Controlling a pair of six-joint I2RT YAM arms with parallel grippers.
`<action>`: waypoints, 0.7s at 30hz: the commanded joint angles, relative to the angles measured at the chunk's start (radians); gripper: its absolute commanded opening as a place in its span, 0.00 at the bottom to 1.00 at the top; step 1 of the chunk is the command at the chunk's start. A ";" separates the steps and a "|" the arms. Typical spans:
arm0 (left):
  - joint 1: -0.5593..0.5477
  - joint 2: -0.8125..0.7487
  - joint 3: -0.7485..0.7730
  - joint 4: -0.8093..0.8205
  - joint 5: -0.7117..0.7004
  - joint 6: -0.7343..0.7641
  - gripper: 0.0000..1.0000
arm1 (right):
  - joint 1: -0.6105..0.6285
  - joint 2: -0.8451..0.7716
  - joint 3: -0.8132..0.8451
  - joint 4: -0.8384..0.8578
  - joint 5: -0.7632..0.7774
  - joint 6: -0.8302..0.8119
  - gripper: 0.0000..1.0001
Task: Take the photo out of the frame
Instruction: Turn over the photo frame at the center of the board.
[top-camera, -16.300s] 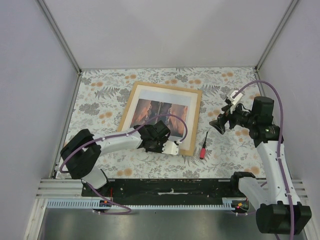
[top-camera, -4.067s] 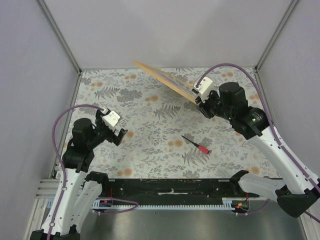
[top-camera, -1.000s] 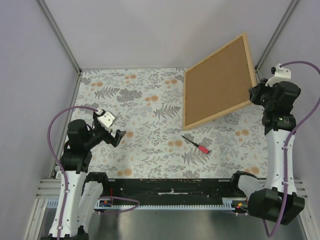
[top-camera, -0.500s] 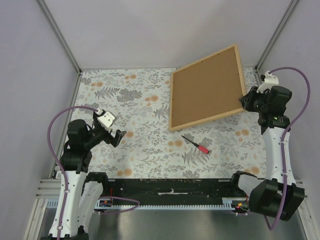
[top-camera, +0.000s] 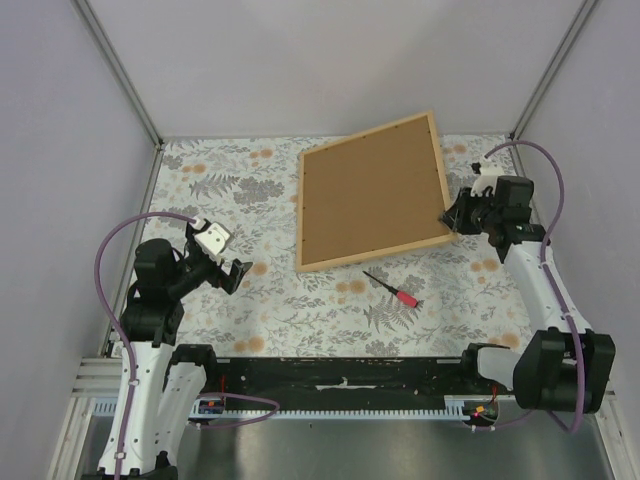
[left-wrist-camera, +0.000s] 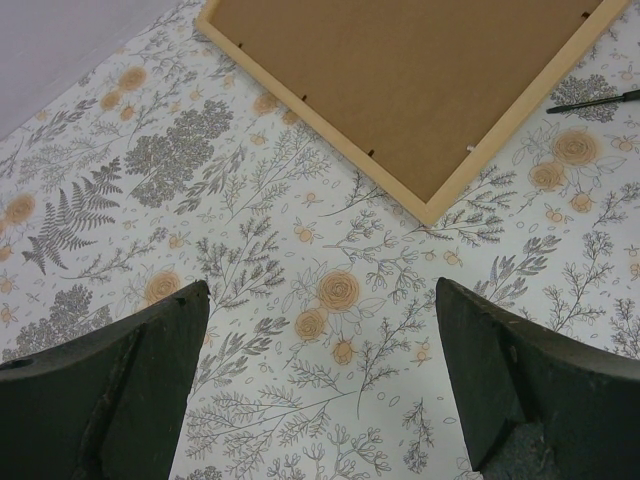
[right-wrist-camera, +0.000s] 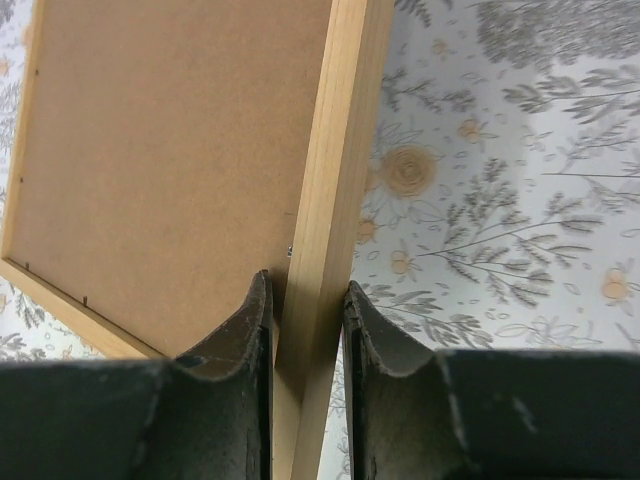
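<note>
On the floral table (top-camera: 300, 300), just right of centre, the frame (top-camera: 370, 205) sits back-board up, photo hidden beneath. Our right jaws clamp its right strip; left jaws gape apart. We judge the flip done: release, then free the backing tabs.

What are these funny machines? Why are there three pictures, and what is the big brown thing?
They are two robot arms bolted side by side. Each ends in a two-finger pincher called a gripper. One picture is taken from above, so you see both arms. The other two come from small cameras on the wrists, so the dark shapes at the bottom are the robot's own fingers. On the flowery tablecloth you see a picture frame, its brown back facing up, and a little screwdriver with a red handle. The right gripper is pinching the frame's wooden edge. The left gripper is wide open and holds nothing. No photo shows from this side.
</note>
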 joint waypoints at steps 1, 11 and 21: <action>0.007 -0.007 0.005 0.009 0.032 -0.007 1.00 | 0.080 0.059 -0.024 0.031 0.079 -0.142 0.00; 0.009 -0.001 0.002 0.011 0.032 -0.004 1.00 | 0.221 0.137 -0.076 0.124 0.130 -0.058 0.00; 0.009 0.003 0.002 0.009 0.030 -0.004 1.00 | 0.276 0.289 -0.079 0.117 0.102 -0.058 0.02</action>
